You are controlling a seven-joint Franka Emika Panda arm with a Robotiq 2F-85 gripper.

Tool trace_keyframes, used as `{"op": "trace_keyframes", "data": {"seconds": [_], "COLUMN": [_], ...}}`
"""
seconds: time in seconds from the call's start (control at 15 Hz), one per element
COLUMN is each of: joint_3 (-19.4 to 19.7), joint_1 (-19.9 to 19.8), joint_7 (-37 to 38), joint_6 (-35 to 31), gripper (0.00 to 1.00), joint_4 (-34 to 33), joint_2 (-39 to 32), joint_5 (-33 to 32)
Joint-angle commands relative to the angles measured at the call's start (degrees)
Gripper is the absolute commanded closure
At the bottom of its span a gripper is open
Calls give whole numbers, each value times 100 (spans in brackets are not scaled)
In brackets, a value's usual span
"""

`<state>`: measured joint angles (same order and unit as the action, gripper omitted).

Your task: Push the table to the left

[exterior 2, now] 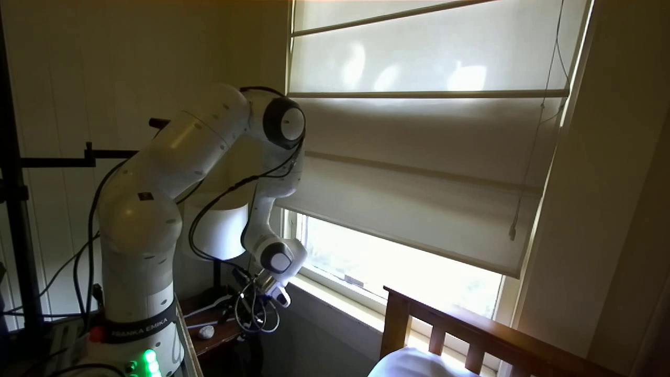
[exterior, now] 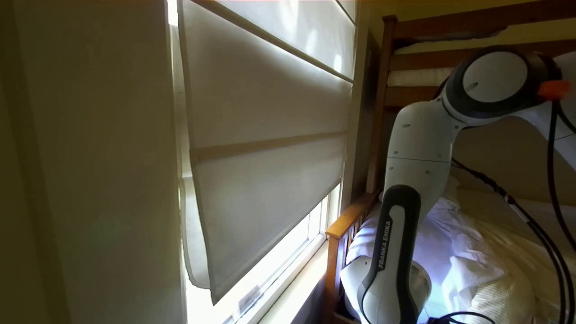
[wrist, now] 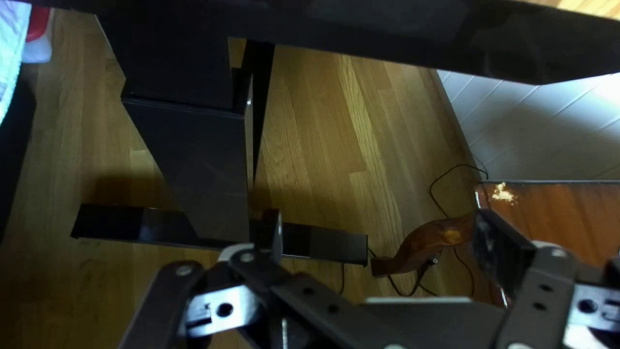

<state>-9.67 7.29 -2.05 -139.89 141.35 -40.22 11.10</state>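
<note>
The table is a small reddish-brown wooden one (exterior 2: 217, 343) beside the robot base in an exterior view. In the wrist view its top (wrist: 571, 218) is at the right, with a pale patch near one corner and a curved leg (wrist: 436, 237). My gripper (wrist: 385, 242) is open, with nothing between its fingers. One finger overlaps the table's edge in the wrist view; I cannot tell whether it touches. In an exterior view the gripper (exterior 2: 257, 317) points down at the table's window-side end, with cables looped around it.
A lamp (exterior 2: 217, 230) and a small whitish lump (exterior 2: 206, 332) stand on the table. The window sill (exterior 2: 340, 303) and wooden bed frame (exterior 2: 398, 319) are nearby. A black stand (wrist: 203, 160) and loose floor cables (wrist: 431, 189) show in the wrist view.
</note>
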Motion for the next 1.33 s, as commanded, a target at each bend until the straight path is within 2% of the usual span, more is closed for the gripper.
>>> {"op": "trace_keyframes", "data": {"seconds": [0.0, 0.2, 0.47, 0.93, 1.27], "joint_3": [-25, -65, -99, -108, -237], "joint_1": [54, 198, 353, 511, 719], "joint_7": [40, 254, 494, 570, 656], "joint_6": [-549, -874, -987, -634, -343], "gripper": [0, 0, 0, 0, 0], "joint_4": [-297, -608, -1151, -2181, -3173], "joint_2": [-743, -1294, -1955, -3040, -3750], "joint_5": [-121, -104, -92, -171, -177]}}
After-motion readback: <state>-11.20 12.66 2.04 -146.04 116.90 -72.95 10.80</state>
